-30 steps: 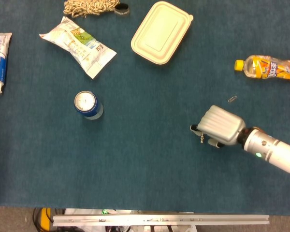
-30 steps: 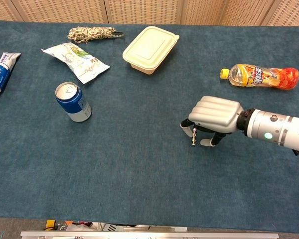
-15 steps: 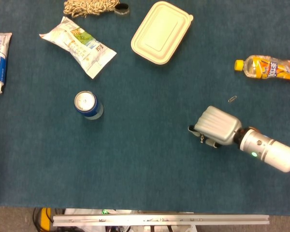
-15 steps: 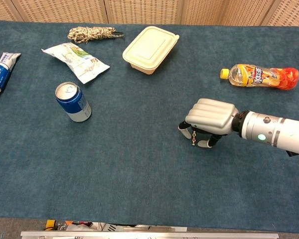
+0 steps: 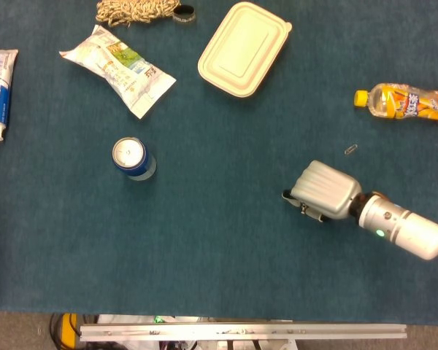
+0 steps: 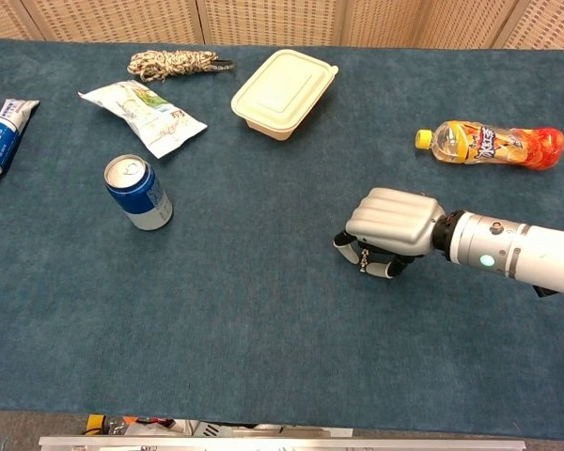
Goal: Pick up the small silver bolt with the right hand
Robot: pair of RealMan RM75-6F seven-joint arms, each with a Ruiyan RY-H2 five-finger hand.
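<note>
While the right hand (image 6: pixel 392 228) hangs palm-down over the blue counter (image 6: pixel 263 319), fingers curled under, the small silver bolt (image 6: pixel 364 262) sits pinched at its fingertips. Bolt pokes out below the leading edge of the hand, on the side away from the forearm. Long axis looks roughly upright in the chest view. Head view shows only a short sliver of it at the same edge (image 5: pixel 303 208), consistent with standing on end. Cannot tell whether the lower tip touches the counter or is just clear of it.

Judgement: the grasp is made, so what counts now is a straight lift with no wrist roll. The pinch is on a thin shank and could slip. Left hand is not in either view, so the right one is the only candidate.

Further out: paperclip (image 5: pixel 350 149) lies just beyond the hand, apart from it. Blue can (image 6: pixel 138 192) stands well to the left. Orange drink bottle (image 6: pixel 489 145) lies on its side at far right. Lidded food box (image 6: pixel 284 82) sits at the far edge.
</note>
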